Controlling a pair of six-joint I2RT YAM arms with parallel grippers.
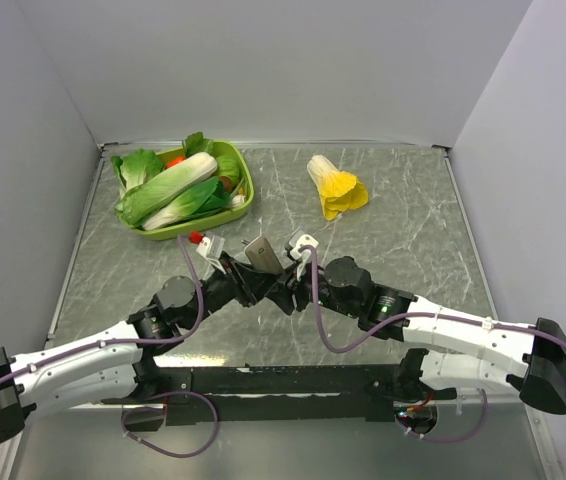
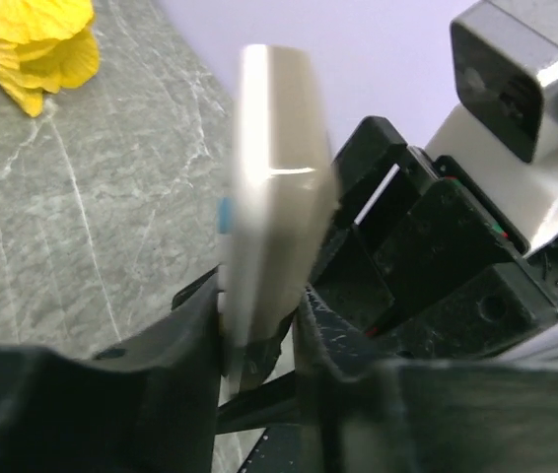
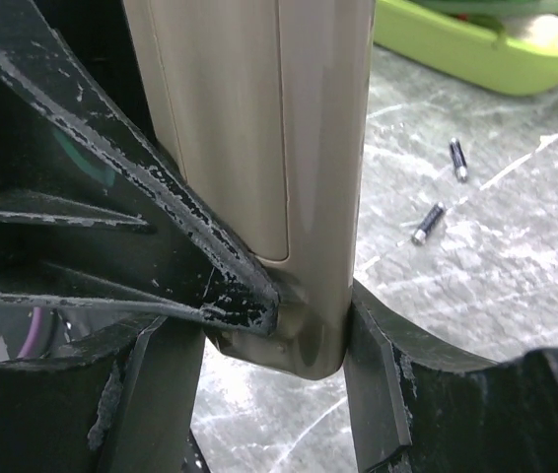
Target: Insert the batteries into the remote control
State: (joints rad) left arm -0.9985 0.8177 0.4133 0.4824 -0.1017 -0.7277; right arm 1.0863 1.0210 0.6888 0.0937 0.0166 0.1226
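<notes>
The remote control (image 1: 261,254) is off the desk (image 1: 413,240), held on end above the desk's centre, where both arms meet, with its plain grey-beige back toward the right wrist camera. The right fingers (image 3: 397,374) are closed on the remote control's lower end, one finger against each long side. The left fingers (image 2: 161,394) stand on either side of the same end; the left wrist view is blurred there, so I cannot tell whether they press on it or stand clear. The batteries (image 3: 427,224) lie loose on the desk at about 3 o'clock from the remote control in the right wrist view, near each other but not touching. A green tray (image 1: 247,195) of toy cabbages sits at 11 o'clock from the remote control in the top view. A yellow toy cabbage (image 1: 335,187) lies at 1 o'clock.
</notes>
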